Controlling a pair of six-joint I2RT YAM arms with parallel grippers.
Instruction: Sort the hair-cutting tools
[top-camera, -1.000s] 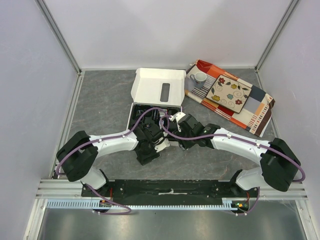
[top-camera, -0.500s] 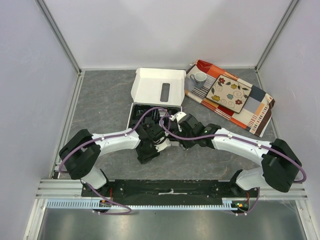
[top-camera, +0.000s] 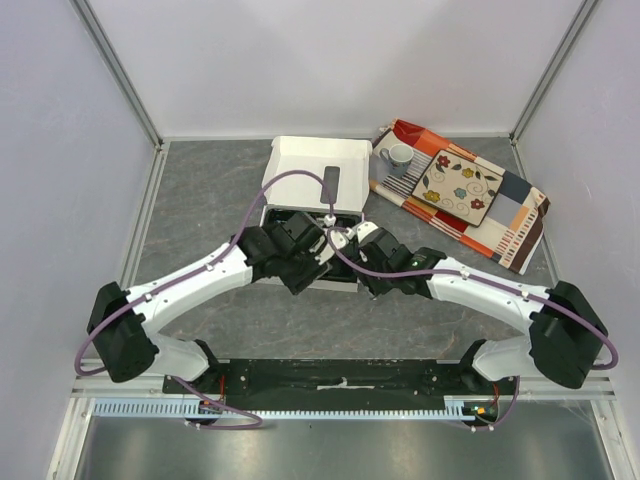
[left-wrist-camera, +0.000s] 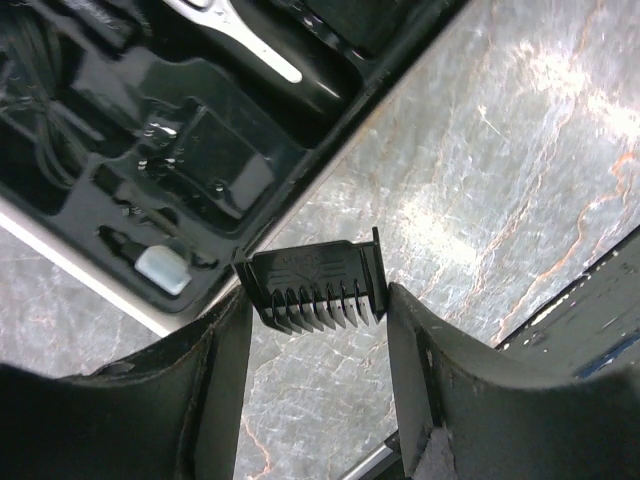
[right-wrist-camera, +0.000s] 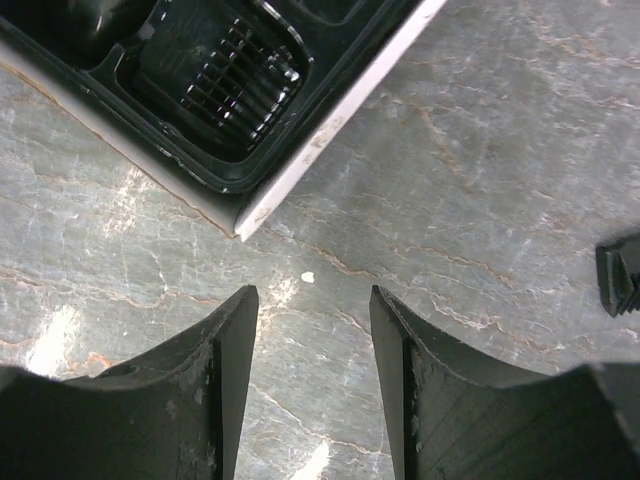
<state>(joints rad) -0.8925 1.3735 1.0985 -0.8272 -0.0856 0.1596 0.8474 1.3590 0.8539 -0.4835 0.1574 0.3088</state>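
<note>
The left gripper (left-wrist-camera: 315, 305) is partly closed on a black comb (left-wrist-camera: 318, 283), which is pinched between its fingertips with the teeth toward the wrist. The right gripper (right-wrist-camera: 312, 300) stands about half open and holds nothing, with bare table (right-wrist-camera: 480, 200) under it. The white box (right-wrist-camera: 335, 125) and its black tray (left-wrist-camera: 210, 150) lie ahead and to the left of both. The clipper (left-wrist-camera: 275, 58) rests in the tray beyond the left fingers. A second comb (right-wrist-camera: 225, 65) sits in it ahead of the right fingers.

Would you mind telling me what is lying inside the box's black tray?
The black tray holds the clipper and a cable; a comb attachment sits in its corner compartment. From above, the left arm and right arm hide most of it; other compartments cannot be checked.
</note>
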